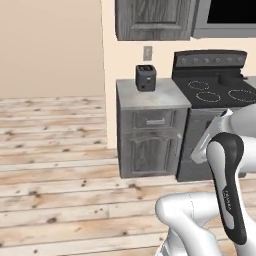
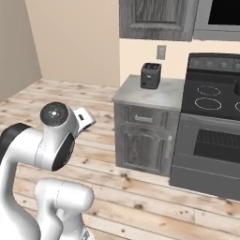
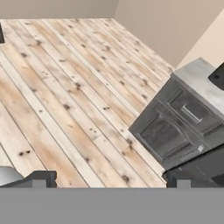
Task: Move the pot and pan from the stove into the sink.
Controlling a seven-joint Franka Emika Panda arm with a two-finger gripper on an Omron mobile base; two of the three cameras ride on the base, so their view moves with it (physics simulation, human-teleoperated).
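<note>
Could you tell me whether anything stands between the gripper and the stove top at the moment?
Nothing visible does. The open gripper hangs over bare wooden floor, facing the grey cabinet left of the stove. The toaster stands on that cabinet, off to the side.

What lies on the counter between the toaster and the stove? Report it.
Nothing but bare surface. In both base views the toaster stands alone on the grey counter, and the stretch from it to the stove holds nothing.
</note>
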